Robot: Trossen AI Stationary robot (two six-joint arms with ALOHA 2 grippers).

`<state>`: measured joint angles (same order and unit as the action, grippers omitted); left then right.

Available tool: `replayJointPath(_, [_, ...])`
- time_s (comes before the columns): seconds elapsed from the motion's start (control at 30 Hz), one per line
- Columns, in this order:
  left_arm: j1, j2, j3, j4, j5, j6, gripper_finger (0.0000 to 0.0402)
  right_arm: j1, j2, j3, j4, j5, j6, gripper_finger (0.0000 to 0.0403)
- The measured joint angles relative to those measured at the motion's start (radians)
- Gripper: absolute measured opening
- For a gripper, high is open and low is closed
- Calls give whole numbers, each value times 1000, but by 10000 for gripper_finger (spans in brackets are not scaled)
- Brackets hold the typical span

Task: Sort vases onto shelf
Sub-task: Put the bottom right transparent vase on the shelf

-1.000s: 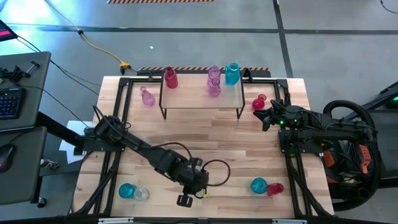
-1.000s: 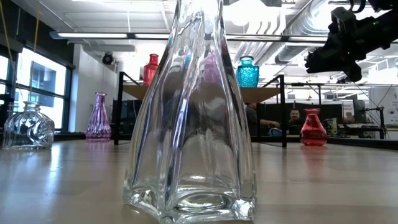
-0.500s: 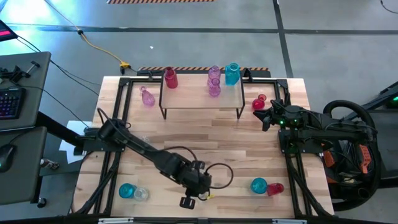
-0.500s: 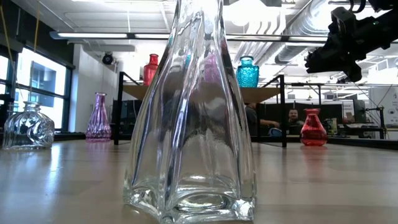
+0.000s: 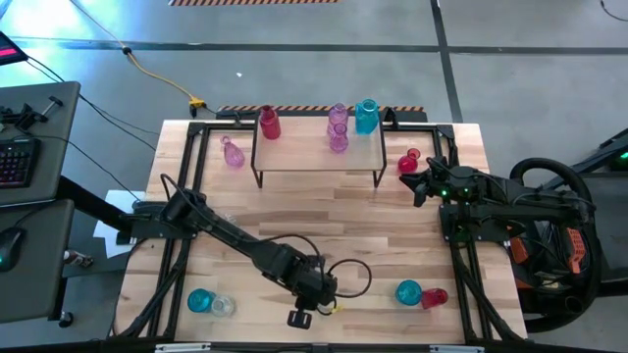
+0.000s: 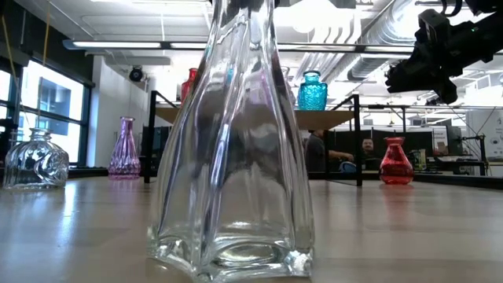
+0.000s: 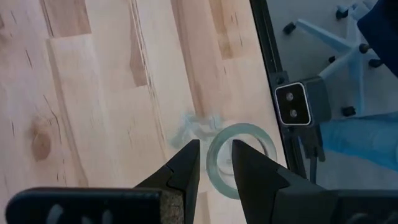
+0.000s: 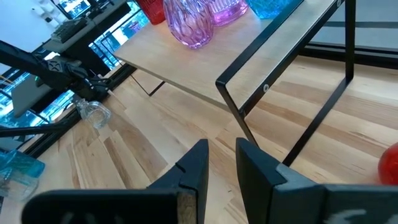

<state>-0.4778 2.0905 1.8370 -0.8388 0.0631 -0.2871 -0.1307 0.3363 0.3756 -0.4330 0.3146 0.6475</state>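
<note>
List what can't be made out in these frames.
- Low view: the clear vase is cut off by the top edge, so its rim goes unseen. It also blocks the middle of the shelf.
- High view: the left gripper covers that vase.
- Right wrist view: the red vase is cut off by the picture's edge.

No readable text or labels anywhere.

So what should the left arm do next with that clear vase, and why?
Probably close on its rim, then lift it straight up. The left gripper looks still part open at the rim of the clear vase, which stands on the table's near edge, far from the shelf.
</note>
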Motion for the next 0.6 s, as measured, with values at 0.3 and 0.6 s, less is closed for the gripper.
replayJointPath(0.3, [6, 5, 1, -9, 8, 0, 39, 0, 5, 0, -4, 0, 0, 62])
replayJointPath(0.6, [27, 2, 4, -25, 15, -3, 14, 0, 5, 0, -4, 0, 0, 62])
